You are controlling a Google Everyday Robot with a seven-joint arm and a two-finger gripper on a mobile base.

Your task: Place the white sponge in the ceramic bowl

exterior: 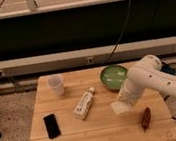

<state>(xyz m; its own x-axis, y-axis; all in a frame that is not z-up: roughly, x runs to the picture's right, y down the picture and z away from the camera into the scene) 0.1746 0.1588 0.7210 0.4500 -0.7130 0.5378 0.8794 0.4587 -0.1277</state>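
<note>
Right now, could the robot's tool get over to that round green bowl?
Probably yes: the tool with the cream-white sponge sits just in front of the round green ceramic bowl, with nothing between them.

gripper (123, 104) beside ceramic bowl (114, 76), open wood between, bottle (84, 104) left

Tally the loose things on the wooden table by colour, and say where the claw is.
White: 3 (translucent plastic cup, labelled bottle, flat rectangular sponge)
Green: 1 (round ceramic bowl)
Black: 1 (flat phone)
Brown: 1 (oblong item)
Total: 6
Claw: at the sponge.
</note>
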